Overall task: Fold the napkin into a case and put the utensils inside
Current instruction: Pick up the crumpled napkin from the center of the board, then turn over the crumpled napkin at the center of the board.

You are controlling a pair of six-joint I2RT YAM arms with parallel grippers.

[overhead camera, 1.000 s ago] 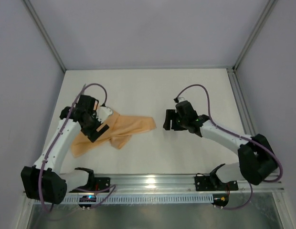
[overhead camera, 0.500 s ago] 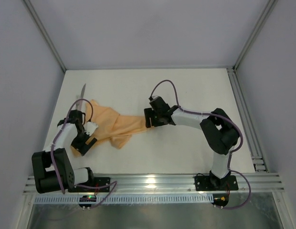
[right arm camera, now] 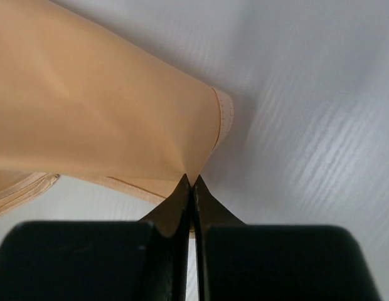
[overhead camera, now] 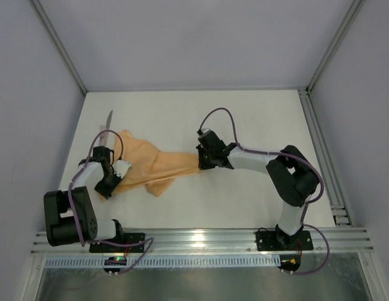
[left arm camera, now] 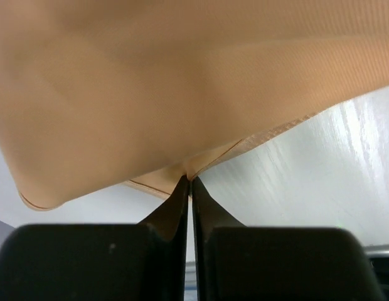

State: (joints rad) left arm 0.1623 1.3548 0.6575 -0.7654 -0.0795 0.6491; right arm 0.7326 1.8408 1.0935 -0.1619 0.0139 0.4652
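Surface (overhead camera: pixel 257 125): pale, plain, boxed in by walls on the left, right and far sides.

Napkin (overhead camera: pixel 150 166): peach-orange cloth, left of centre. It lies rumpled, drawn out into a rough band from left to right, with loose folds doubled under on its near side. No case formed yet.

Left claw (left arm camera: pixel 189 183): clenched on the napkin's near-left hem; the wrist view shows the stitched edge nipped between the tips.

Right claw (right arm camera: pixel 189 182): clenched on the napkin's right corner, just inside the hemmed end, with cloth bunching at the tips.

Knife (overhead camera: pixel 106 121): far left, blade pointing away, lying at the napkin's far-left corner. Cannot tell whether the handle touches the cloth or sits under it.

Handling, as judged:
- Cloth is light, thin and limp. It will sag and wrinkle wherever unsupported, and it holds no crease by itself.
- Best taken at corners and hems, where the double stitching gives a thicker bite.
- Two opposite holds with gentle tension should spread it flat.
- A pull too hard may slip a corner free or drag the cloth against the knife.
- Knife is stiff, slim and lies low, likely slippery on the blade. Take it across the handle.
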